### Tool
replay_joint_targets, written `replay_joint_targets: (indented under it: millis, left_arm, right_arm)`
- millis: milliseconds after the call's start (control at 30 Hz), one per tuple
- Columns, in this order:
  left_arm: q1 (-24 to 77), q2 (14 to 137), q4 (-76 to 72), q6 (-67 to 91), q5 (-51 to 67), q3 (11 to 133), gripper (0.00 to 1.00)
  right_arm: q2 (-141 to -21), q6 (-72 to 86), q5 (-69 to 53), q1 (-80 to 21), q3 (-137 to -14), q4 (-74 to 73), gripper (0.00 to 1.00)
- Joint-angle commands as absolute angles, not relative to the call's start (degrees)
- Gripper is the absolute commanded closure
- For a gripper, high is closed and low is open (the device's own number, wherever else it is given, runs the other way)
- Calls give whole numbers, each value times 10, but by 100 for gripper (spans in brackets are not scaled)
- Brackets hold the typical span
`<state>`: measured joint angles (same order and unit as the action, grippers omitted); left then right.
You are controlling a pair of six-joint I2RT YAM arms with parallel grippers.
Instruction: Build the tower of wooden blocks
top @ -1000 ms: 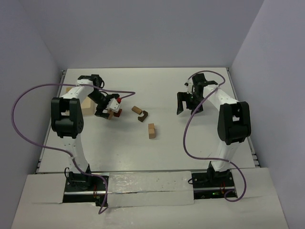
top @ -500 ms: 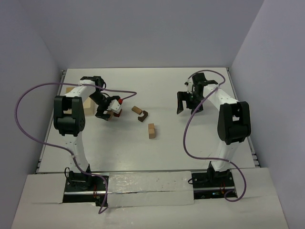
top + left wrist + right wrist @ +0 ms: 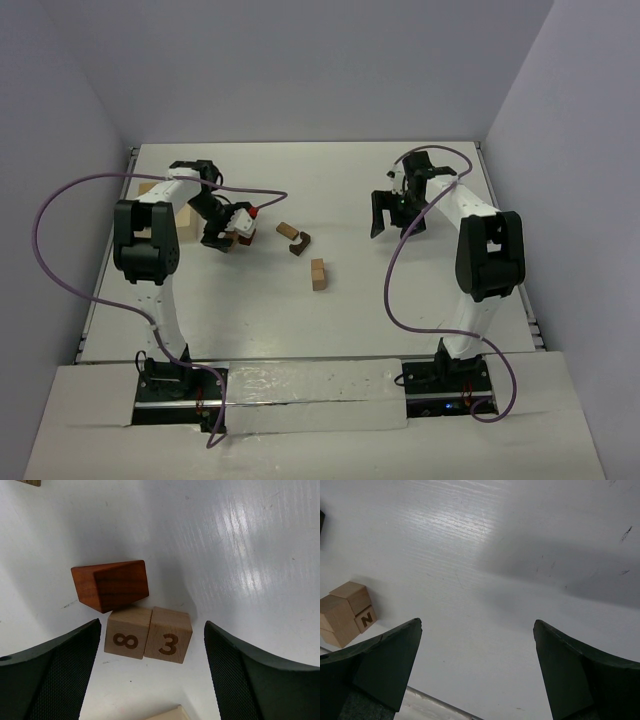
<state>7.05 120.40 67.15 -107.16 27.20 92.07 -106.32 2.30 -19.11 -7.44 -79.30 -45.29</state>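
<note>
In the left wrist view a red-brown block lies tilted behind two pale cubes marked "8" and "3", which stand side by side and touch. My left gripper is open, one finger on each side of the pair, touching neither. From above it is at the table's left. An orange-brown block, a dark arch piece and stacked pale cubes lie mid-table. My right gripper is open and empty over bare table.
A pale wooden tray lies at the far left behind the left arm; a pale corner shows at the bottom of the left wrist view. The pale cubes, one marked "N", show at the left edge of the right wrist view.
My left gripper has shifted slightly to the right and toward the near side over the blocks at the left. The right arm has barely moved. No block has changed place.
</note>
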Motion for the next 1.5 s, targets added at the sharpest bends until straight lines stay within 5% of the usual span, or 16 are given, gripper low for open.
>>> replay_joint_targets:
  millis: [0, 233, 700, 1000, 1267, 1467]
  left_arm:
    - [70, 1211, 669, -1078, 279, 923, 11]
    - [70, 1210, 664, -1079, 274, 918, 17]
    - [75, 1141, 647, -1003, 296, 904, 47]
    - [146, 1074, 638, -658, 306, 889, 65]
    - [217, 976, 431, -350, 231, 702, 68]
    - [246, 982, 346, -258, 169, 645, 68]
  right_arm:
    - [-1072, 24, -190, -66, -820, -454, 0]
    - [-1072, 25, -189, -66, -822, -454, 0]
    - [-1071, 29, -196, -66, -826, -449, 0]
    - [-1053, 54, -216, -67, -800, -426, 0]
    - [-1022, 55, -210, -67, -769, -411, 0]
    - [-1012, 54, -209, -67, -760, -409, 0]
